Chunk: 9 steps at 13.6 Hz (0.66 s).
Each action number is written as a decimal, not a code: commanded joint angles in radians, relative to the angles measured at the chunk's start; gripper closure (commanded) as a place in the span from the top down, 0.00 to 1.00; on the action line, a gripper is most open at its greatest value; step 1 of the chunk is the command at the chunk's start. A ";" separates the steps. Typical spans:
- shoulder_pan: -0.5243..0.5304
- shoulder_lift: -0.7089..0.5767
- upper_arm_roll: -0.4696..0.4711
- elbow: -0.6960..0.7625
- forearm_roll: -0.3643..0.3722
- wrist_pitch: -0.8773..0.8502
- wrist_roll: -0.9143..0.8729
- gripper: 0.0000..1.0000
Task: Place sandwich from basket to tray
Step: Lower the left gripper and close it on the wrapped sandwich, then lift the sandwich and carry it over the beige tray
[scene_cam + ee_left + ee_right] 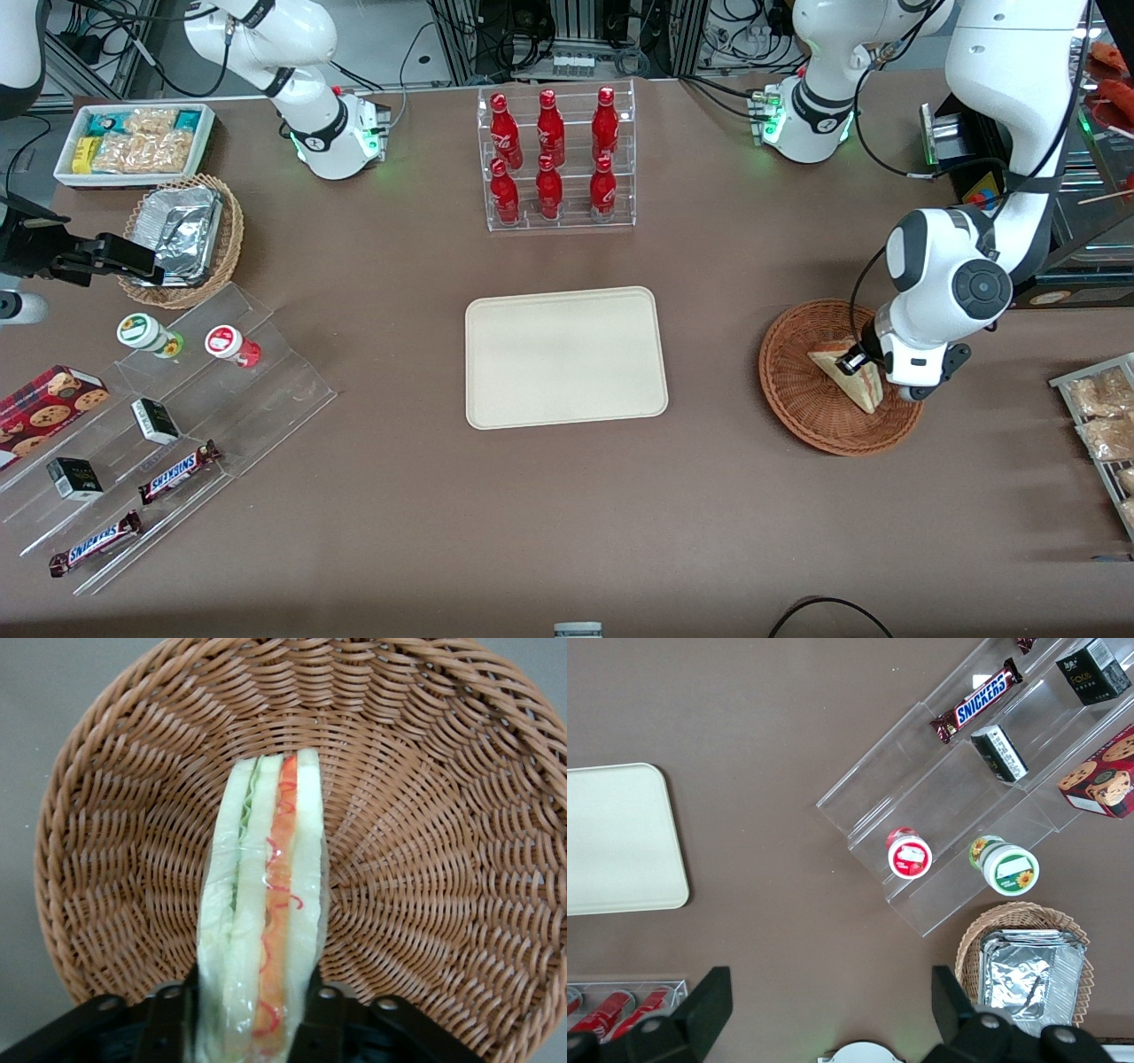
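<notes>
sandwich [266, 930], film-wrapped wedge, stands on edge in the basket [443, 859], pinched at its sides between the fingers [168, 1019] of the gripper [858, 361], which sits low over the basket toward the working arm's end of the table; tray [565, 356] lies bare, well apart at table centre. risk: slick film and soft bread could slip or crush in the lift, or the wedge could swing and catch the rim. hidden: fingertips and the wedge's gripped end are cut off.
</notes>
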<state>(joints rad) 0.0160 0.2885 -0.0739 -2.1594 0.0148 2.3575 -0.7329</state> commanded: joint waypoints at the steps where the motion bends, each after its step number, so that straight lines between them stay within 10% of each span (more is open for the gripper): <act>1: -0.001 -0.074 -0.006 0.033 0.002 -0.130 0.001 0.00; 9: -0.169 -0.031 -0.014 0.252 0.010 -0.293 0.216 0.00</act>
<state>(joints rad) -0.0994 0.2205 -0.0938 -1.9820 0.0175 2.1132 -0.5625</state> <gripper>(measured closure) 0.841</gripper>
